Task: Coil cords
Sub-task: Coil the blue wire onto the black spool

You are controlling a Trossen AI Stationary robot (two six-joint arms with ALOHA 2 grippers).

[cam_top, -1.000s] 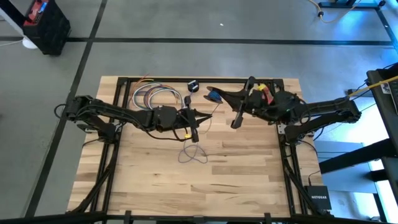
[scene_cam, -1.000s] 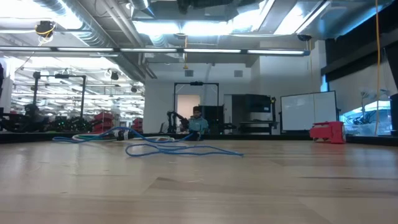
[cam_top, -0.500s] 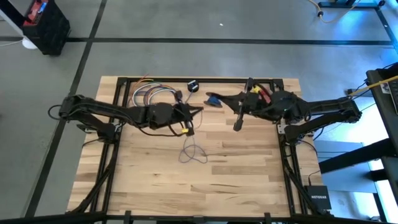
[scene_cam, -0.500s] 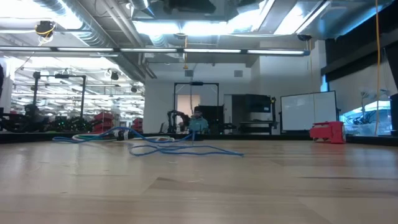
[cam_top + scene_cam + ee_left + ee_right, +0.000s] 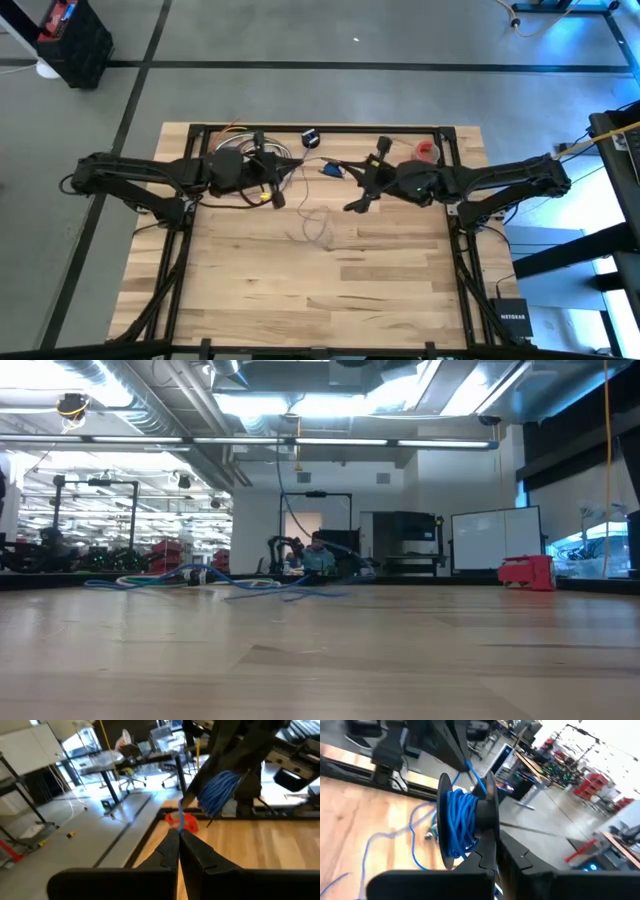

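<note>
The wooden surface (image 5: 380,290) carries both arms, which reach in from opposite sides and meet near its far edge, so that the two of them can work one line between them.

The right claw (image 5: 492,842) is pressed closed. A thick bundle of blue cord (image 5: 460,827) sits wound around a dark part just past its fingers. It appears to serve as the spool, held up off the wood so that turns can gather on it.

The left claw (image 5: 179,832) is likewise pinched tight, and a thin strand seems to run from its tip toward that bundle. It likely grips the free run of the cords to guide it and keep it taut, though the pinch itself is too fine to confirm.

The rest of the cords (image 5: 318,225) lies in loose loops on the wood between and just in front of the two claws, slack waiting to be taken up. From table height, one strand rises off the wood.

A heap of coloured cables (image 5: 240,152) lies at the far left corner. The red tape roll (image 5: 427,150) sits beside the right arm, and the small black puck (image 5: 310,137) rests at the far edge, apart from both claws.
</note>
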